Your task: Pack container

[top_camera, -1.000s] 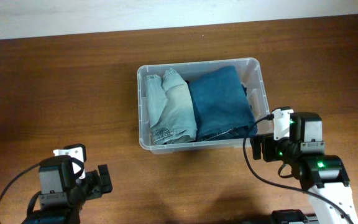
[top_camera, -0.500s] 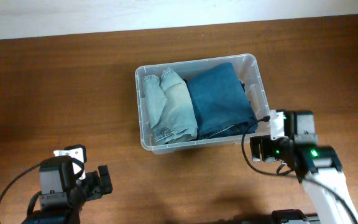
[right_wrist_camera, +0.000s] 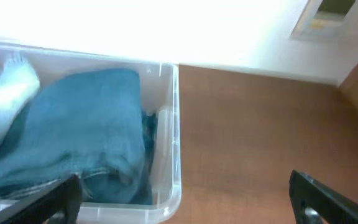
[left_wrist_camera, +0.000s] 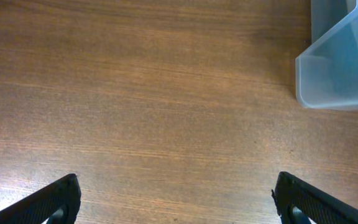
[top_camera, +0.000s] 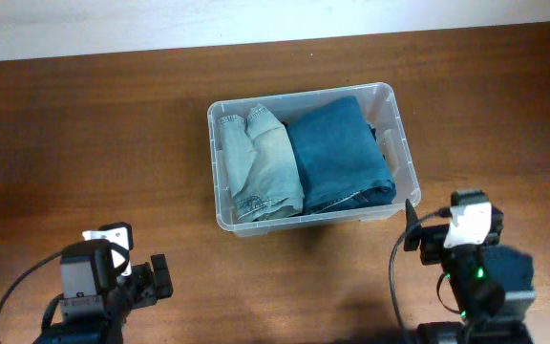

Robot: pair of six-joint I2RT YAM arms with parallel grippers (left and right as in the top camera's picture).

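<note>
The clear plastic container [top_camera: 401, 134] stands in the middle of the table. It holds folded light-wash jeans [top_camera: 261, 164] on the left and folded dark blue jeans [top_camera: 337, 153] on the right. My right gripper [top_camera: 411, 229] is open and empty, just off the container's near right corner. Its wrist view shows the container's corner [right_wrist_camera: 169, 186] and the dark jeans [right_wrist_camera: 79, 130] between its spread fingers [right_wrist_camera: 185, 202]. My left gripper [top_camera: 158, 277] is open and empty over bare table at the front left; its wrist view [left_wrist_camera: 176, 199] shows a container corner [left_wrist_camera: 334, 81] at the upper right.
The brown wooden table [top_camera: 94, 143] runs to a white wall [top_camera: 160, 24] at the back. A pale panel [right_wrist_camera: 328, 15] shows on the wall in the right wrist view.
My right gripper has pulled up from the container's near right rim. The container shifted slightly up and left earlier. The left arm has not moved.
</note>
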